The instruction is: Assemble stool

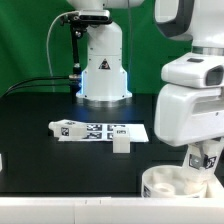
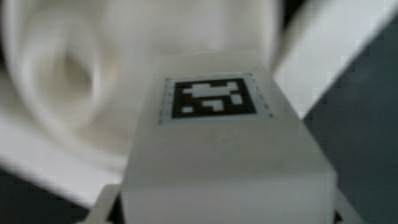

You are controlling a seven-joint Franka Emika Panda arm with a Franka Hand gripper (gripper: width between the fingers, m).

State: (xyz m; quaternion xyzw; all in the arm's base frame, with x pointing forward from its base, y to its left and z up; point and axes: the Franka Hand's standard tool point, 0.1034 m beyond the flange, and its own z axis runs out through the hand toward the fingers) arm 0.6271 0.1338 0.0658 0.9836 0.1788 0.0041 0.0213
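Note:
In the exterior view my gripper (image 1: 203, 160) hangs at the right front, just above the round white seat (image 1: 172, 184) of the stool. The wrist view is filled by a chunky white leg (image 2: 222, 150) with a black-and-white tag (image 2: 217, 98). My gripper (image 2: 222, 205) is shut on that leg, which runs out from between the fingers (image 2: 112, 200). Behind it lies the seat's curved white surface (image 2: 71, 90), blurred. Another white leg (image 1: 121, 143) lies on the black table in front of the marker board.
The marker board (image 1: 98, 131) lies flat at the middle of the table, with a small tagged white part (image 1: 62, 127) at its left end. The arm's white base (image 1: 103, 70) stands behind it. A white object (image 1: 2, 161) shows at the exterior view's left edge.

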